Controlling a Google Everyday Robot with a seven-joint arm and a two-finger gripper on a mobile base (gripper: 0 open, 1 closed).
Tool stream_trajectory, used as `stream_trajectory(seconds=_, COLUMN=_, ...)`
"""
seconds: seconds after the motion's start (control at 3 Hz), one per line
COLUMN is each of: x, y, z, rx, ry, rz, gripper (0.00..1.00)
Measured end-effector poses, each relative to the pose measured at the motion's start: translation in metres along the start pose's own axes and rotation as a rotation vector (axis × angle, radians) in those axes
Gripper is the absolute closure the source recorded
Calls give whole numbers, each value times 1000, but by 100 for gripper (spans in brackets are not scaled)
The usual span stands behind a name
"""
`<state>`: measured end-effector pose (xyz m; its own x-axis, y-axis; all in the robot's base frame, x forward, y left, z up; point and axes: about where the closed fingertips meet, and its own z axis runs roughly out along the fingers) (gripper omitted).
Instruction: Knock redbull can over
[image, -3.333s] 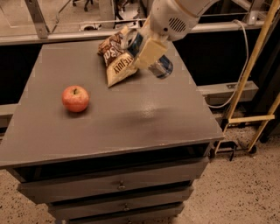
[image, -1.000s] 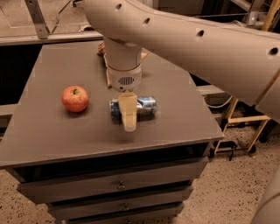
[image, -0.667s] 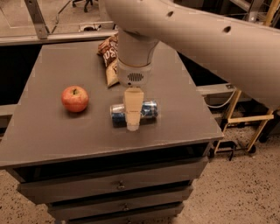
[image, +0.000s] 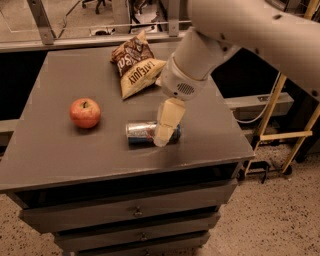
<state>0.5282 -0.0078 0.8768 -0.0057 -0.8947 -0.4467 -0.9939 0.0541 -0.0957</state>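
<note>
Where the gripper (image: 161, 139) points tip-down over the desk (image: 60, 150), its pale cream tip crosses in front of the can (image: 140, 133) and covers the can's right half. Whether tip and can touch is unclear, and how wide the gripper stands is not readable from this angle, since it shows as one slab. The can lies on its side, long axis running from 9 to 3 o'clock, silver end toward 9 and a strip of blue showing past the gripper toward 3. It rests on the desk's near half, a little toward 4 o'clock of the desk's middle. From the gripper the white wrist (image: 180, 85) rises toward 1 o'clock and joins the thick arm (image: 260, 30), which fills the upper right corner. At about 10 o'clock from the can, well apart, sits a red apple (image: 85, 113), stem up. At 12 o'clock from the can, near the desk's far edge, lies a chip bag (image: 134, 65), just beside the wrist. Under the desktop are drawers (image: 135, 212), pushed in. At 3 o'clock, off the desk, stands a yellow frame (image: 280, 127) on a speckled floor (image: 280, 220)
</note>
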Motion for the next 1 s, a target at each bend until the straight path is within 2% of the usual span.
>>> stream_trajectory(seconds=0.33, x=3, y=-2, z=-8, rx=28, ry=-49, rz=31, gripper=0)
stream_trajectory(seconds=0.67, x=6, y=1, z=-4, rx=46, ry=-55, rz=16, gripper=0)
stream_trajectory(seconds=1.0, x=22, y=3, z=-11, rx=104, ry=-126, rz=16, gripper=0)
